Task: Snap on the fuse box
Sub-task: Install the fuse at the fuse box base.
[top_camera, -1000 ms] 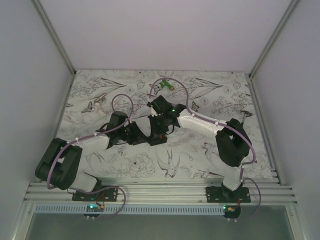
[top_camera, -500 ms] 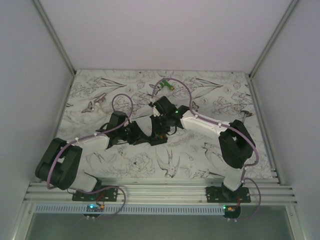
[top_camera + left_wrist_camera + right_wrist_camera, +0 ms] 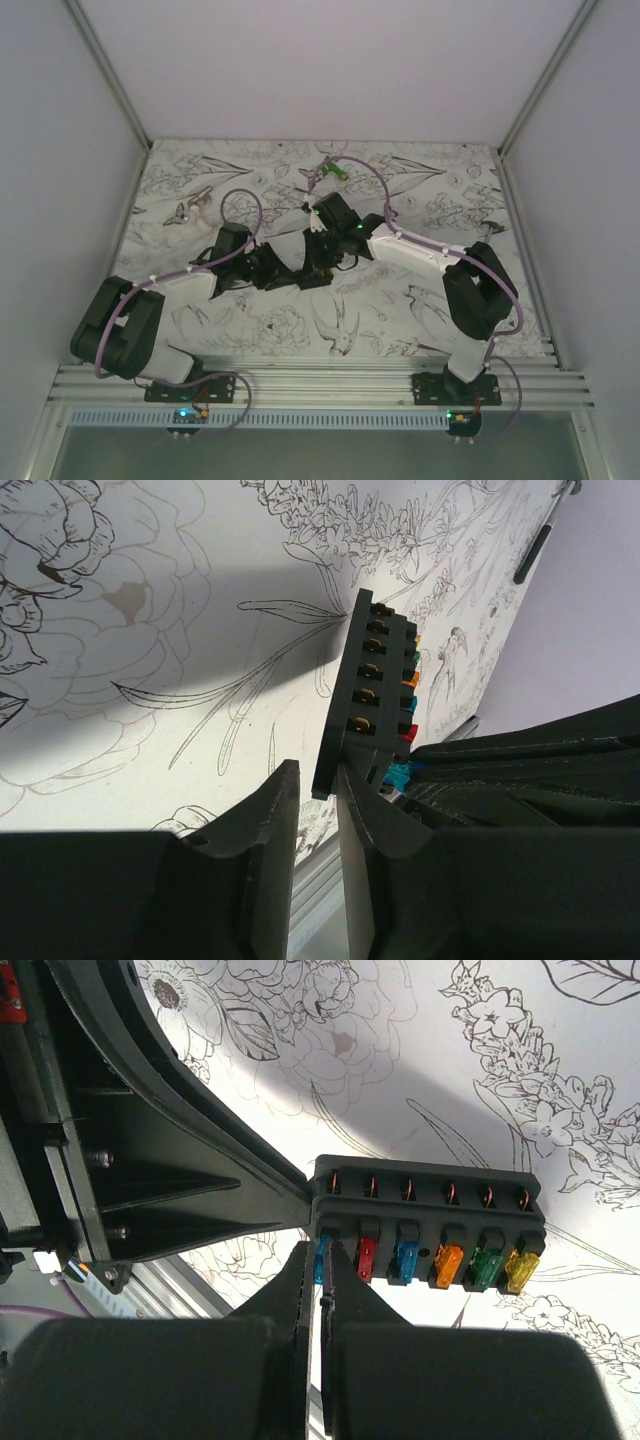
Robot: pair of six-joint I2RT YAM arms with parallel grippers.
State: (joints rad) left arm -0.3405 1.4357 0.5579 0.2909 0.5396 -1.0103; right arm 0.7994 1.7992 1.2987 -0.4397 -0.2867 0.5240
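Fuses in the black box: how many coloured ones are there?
6, in one row along the fuse box; in the right wrist view, left to right: blue (partly behind the right end effector), red, second blue, orange, green, yellow.

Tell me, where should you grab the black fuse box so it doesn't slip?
Grab the fuse box by a short end, coming in along its length, and pinch across its thin depth. Its long front is lined with colored fuses, so fingers there would probably bump them.
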